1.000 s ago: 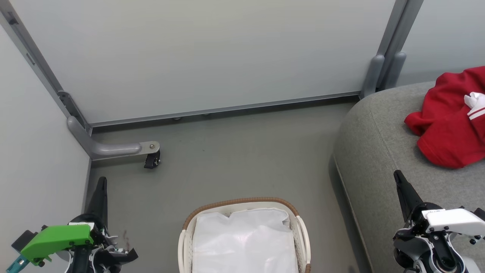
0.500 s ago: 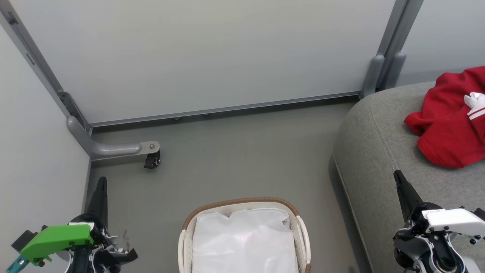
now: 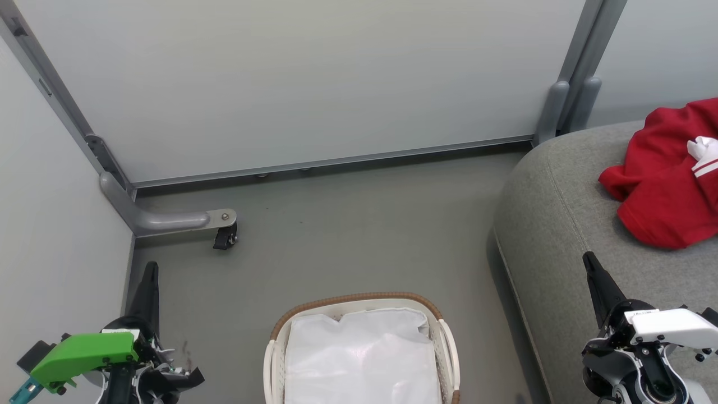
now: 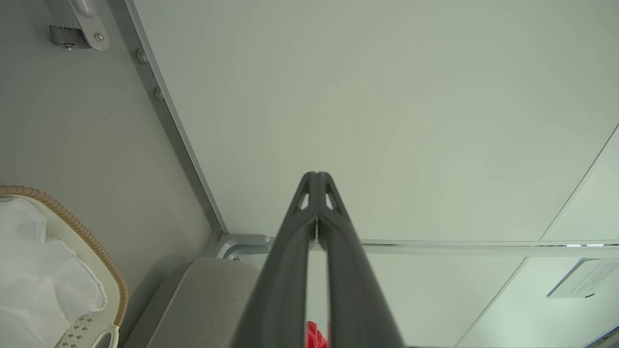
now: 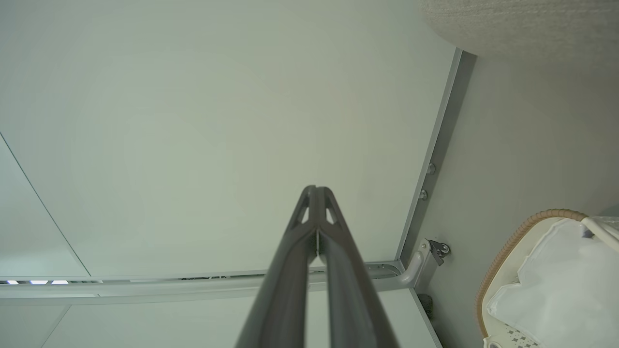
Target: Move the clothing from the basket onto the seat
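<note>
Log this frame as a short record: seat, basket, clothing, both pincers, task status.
seat: grey cushion at the robot's right
basket: on the floor between the arms; white liner inside, no red fabric in the visible part
clothing: red heap with a white patch, lying on the seat, cut by the head view's right edge
left pincer: shut, holding nothing
right pincer: shut, holding nothing
status: transfer not done yet

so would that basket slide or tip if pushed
Likely light: the basket looks like thin plastic, showing just a white liner inside. The floor looks smooth, so a low push probably slides it. A push at the brown rim might tip it.
</note>
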Robot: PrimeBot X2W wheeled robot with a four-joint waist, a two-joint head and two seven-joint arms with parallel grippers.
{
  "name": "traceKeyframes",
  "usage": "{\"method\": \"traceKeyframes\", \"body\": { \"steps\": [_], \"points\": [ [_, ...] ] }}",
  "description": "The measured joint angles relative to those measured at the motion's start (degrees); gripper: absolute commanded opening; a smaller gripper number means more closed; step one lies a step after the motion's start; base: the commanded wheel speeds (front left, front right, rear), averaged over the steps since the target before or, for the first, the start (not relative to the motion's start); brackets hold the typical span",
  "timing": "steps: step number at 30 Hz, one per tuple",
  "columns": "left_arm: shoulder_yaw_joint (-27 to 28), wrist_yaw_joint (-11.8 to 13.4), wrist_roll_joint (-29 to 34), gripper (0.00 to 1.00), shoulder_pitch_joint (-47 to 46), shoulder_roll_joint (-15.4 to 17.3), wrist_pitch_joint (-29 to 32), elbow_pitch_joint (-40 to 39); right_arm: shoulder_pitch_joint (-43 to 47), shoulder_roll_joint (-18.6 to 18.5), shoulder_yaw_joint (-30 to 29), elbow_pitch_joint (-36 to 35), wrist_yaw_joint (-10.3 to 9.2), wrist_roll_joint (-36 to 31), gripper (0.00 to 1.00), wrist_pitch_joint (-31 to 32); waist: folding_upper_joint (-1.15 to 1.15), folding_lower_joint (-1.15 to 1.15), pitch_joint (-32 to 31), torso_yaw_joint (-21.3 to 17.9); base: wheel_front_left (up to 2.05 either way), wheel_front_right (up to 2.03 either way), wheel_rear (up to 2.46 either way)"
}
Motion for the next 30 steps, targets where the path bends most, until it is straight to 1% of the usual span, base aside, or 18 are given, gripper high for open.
{"method": "traceKeyframes", "body": {
  "steps": [30],
  "points": [
    [0.0, 0.0, 0.0, 0.0, 0.0, 0.0, 0.0, 0.0, 0.0, 0.0, 0.0, 0.0, 0.0, 0.0, 0.0, 0.0, 0.0, 0.0, 0.0, 0.0, 0.0, 0.0, 0.0]
  ]
}}
